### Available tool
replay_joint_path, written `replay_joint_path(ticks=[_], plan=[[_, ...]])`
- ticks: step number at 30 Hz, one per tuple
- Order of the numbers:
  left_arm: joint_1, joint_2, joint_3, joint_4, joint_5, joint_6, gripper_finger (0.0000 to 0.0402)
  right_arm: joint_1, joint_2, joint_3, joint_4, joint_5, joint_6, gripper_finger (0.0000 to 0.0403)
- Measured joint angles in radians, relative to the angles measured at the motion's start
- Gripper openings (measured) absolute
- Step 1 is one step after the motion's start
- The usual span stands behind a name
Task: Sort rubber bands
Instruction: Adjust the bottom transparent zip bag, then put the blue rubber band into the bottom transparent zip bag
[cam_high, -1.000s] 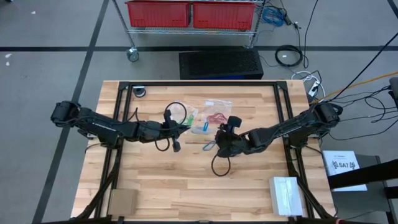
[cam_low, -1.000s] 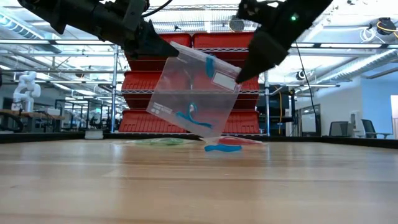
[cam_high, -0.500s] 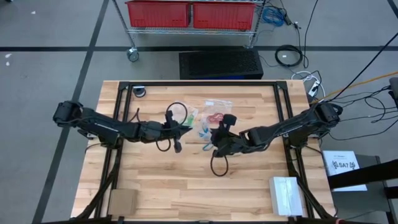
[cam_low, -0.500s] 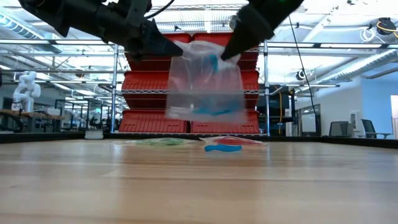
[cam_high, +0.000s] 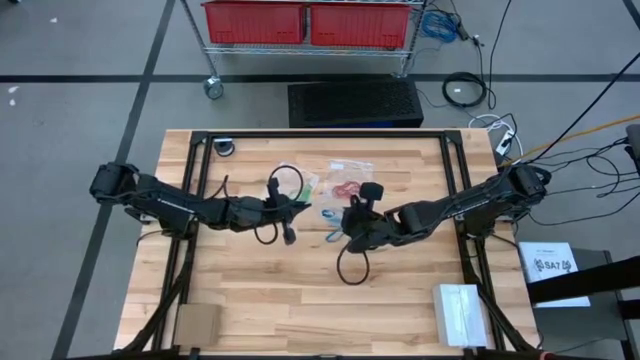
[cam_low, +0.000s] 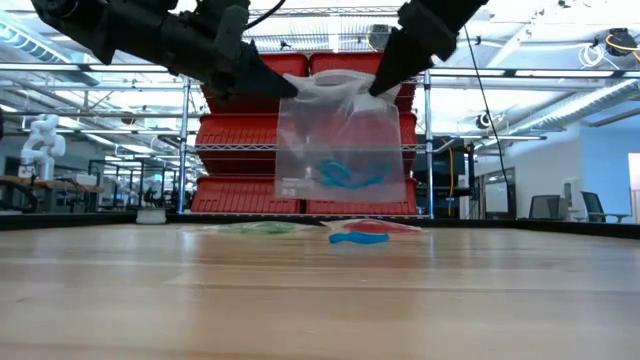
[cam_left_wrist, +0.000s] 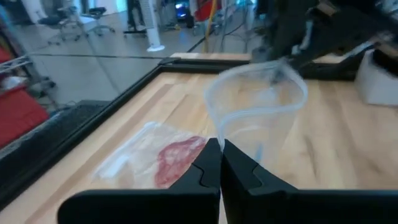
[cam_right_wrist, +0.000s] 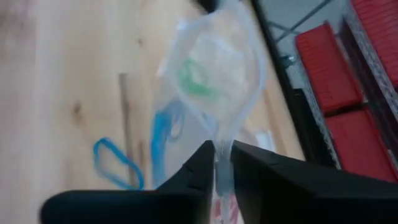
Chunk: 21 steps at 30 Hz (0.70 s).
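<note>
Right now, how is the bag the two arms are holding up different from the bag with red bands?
The held bag hangs above the table, pinched by both pincers; the red-band bag lies flat on the table. The held bag contains blue bands; the other, red. Both are clear plastic.

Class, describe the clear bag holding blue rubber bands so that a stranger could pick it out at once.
Above the middle of the wooden table, the clear bag hangs between the left gripper and right gripper. Unlike the bags lying flat behind, it hangs in the air with blue bands inside.
</note>
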<state>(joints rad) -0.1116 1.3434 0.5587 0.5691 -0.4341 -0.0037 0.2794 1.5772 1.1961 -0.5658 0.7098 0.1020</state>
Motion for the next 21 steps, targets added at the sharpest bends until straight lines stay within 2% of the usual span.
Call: replay_joint_path(ticks=[4, 9, 11, 21], plan=[[0.001, 0.0, 0.0, -0.045, -0.089, 0.018, 0.0001, 0.023, -0.003, 0.0, -0.053, -0.07, 0.032, 0.0088], [0.003, 0.0, 0.0, -0.063, -0.104, 0.02, 0.0001, 0.032, 0.004, -0.019, -0.031, -0.306, 0.117, 0.015], [0.008, -0.004, 0.0, -0.066, -0.104, 0.021, 0.0001, 0.029, 0.017, -0.05, -0.011, -0.368, 0.122, 0.0172], [0.01, -0.102, -0.001, -0.128, -0.109, 0.037, 0.0001, -0.097, 0.081, -0.209, 0.296, -0.546, 0.047, 0.0257]])
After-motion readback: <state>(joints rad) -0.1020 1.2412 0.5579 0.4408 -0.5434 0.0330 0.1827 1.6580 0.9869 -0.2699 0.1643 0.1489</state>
